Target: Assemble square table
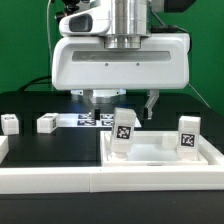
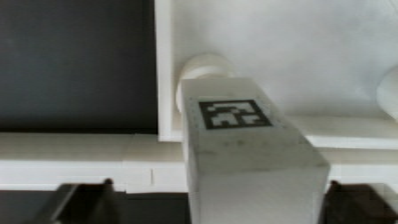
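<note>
The jaws are held apart, with an upright leg (image 1: 124, 131) seen between them. That leg is stood inside the tabletop (image 1: 152, 153), near its corner. A 2nd leg (image 1: 189, 136) is stood toward the exterior view's right. 2 more legs (image 1: 46, 123) are laid on the black table (image 1: 60, 145), beside the marker board (image 1: 95, 118).

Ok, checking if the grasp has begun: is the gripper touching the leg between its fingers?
Cannot tell. In the wrist view the leg sits between the gripper's fingers; one side shows a gap, the other is too dark to judge.
</note>
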